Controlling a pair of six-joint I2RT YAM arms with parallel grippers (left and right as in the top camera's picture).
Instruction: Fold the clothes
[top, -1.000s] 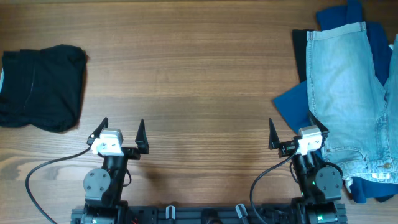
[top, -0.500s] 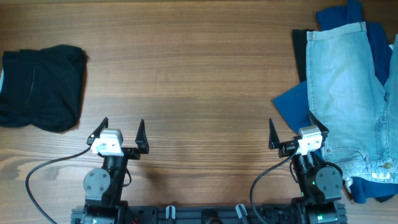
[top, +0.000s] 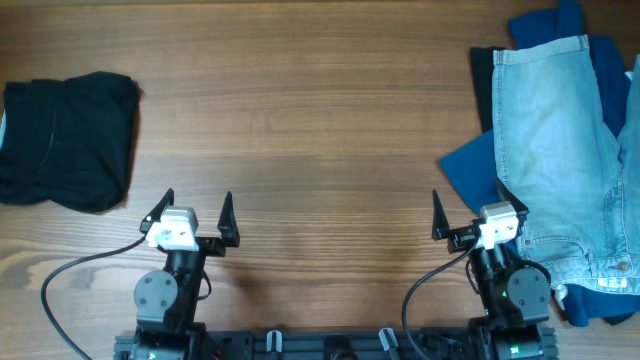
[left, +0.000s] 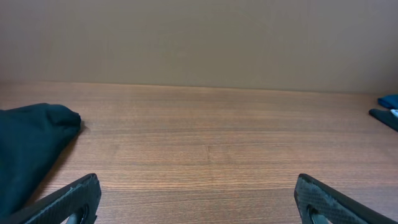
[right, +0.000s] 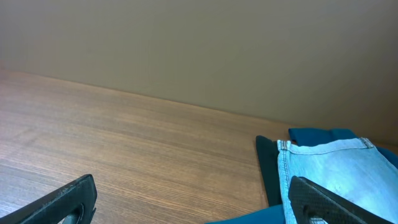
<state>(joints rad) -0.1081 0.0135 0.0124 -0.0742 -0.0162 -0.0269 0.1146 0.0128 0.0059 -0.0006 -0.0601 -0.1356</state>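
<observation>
Pale blue denim shorts lie spread at the right edge of the table, on top of a navy-blue garment and a black one. They also show in the right wrist view. A folded black garment lies at the far left, and its edge shows in the left wrist view. My left gripper is open and empty near the front edge, right of the black garment. My right gripper is open and empty, just left of the shorts.
The wooden table fills the overhead view. A plain beige wall stands behind the table's far edge. Both arm bases and a black cable sit along the front edge.
</observation>
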